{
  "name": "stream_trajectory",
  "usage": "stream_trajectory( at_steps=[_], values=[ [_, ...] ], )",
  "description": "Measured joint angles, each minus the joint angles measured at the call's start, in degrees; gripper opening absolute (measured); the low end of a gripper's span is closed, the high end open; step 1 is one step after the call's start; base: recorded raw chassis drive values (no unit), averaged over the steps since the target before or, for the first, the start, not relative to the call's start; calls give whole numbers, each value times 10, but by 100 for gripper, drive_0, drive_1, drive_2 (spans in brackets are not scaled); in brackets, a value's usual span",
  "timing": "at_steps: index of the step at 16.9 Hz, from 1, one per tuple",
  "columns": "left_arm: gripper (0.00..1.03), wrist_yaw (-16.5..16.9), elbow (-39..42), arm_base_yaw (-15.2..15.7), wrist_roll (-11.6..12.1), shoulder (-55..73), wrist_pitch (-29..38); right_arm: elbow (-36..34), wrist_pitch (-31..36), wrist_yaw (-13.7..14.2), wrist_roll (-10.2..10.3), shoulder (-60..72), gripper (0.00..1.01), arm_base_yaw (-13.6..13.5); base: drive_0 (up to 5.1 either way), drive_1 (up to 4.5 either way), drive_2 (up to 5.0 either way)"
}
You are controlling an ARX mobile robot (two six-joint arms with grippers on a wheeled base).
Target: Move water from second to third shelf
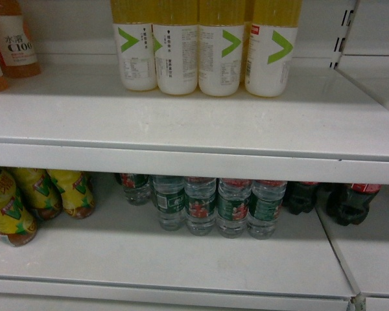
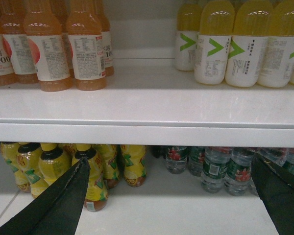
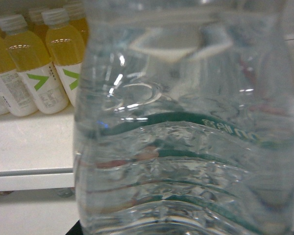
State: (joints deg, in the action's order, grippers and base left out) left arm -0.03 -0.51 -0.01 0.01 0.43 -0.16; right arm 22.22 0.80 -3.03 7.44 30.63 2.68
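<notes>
**A:** Start closest. What has the right arm got?

**B:** The water bottle (image 3: 186, 147) fills the right wrist view. It is blurred but plainly ribbed and clear, with a green band of label curving across it. Its long axis stands upright. The right pincer's fingers are hidden behind it. The bottle hangs in front of the shelf lip with nothing under it, so I judge the pincer is pinching it.

**A:** And the left?

**B:** The left pincer (image 2: 170, 166) is spread wide and empty, low in front of the lower shelf (image 1: 181, 253). The right arm is clearly the one to finish.

**A:** Where does the bottle go from here?

**B:** The upper shelf (image 3: 29, 142) lies beyond the bottle and to its left in that view, with its front edge about level with the bottle's lower half. The yellow drinks (image 3: 34, 73) stand toward the back edge, so the front strip is bare. I think the move is forward and slightly left, keeping the bottle upright and short of those drinks.

**A:** Farther back?

**B:** The other water bottles (image 1: 217, 207) are in a row at the back of the lower shelf. The tea bottles (image 2: 54, 166) are toward its left edge and the cola bottles (image 1: 350, 201) are past its right edge.
</notes>
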Motion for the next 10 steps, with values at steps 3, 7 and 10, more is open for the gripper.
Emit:
stream_trajectory(
  at_steps=[3, 7, 10],
  values=[
    [98, 0, 0, 0, 0, 0, 0, 0, -3, 2, 0, 0, 43, 1, -402, 213, 213],
    [98, 0, 0, 0, 0, 0, 0, 0, 0, 2, 0, 0, 43, 1, -413, 248, 248],
    [98, 0, 0, 0, 0, 0, 0, 0, 0, 2, 0, 0, 43, 1, -437, 233, 233]
  ],
)
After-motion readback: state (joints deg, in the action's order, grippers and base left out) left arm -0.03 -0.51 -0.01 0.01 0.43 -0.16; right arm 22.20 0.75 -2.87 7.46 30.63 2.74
